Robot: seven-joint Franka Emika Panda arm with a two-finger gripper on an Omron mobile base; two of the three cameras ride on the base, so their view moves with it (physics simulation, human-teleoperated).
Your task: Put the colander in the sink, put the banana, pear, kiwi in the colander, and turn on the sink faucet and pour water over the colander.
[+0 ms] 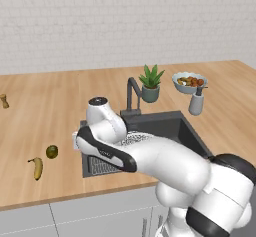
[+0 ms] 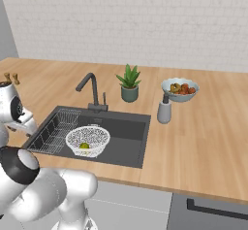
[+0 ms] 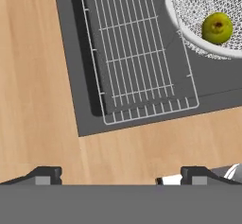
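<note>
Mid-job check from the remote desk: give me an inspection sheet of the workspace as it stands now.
Surface: wooden counter, dark sink set into it.
Job's things: colander in the sink beside the wire rack; pear inside the colander; banana and kiwi on the counter left of the sink; sink faucet with no water running.
Clutter: potted plant, fruit bowl, soap dispenser, small brown item at far left.
Grippers: gripper open, fingers empty, over the counter edge near the rack.
Cables: nothing seen.
Surroundings: white brick wall, grey cabinets below.
</note>
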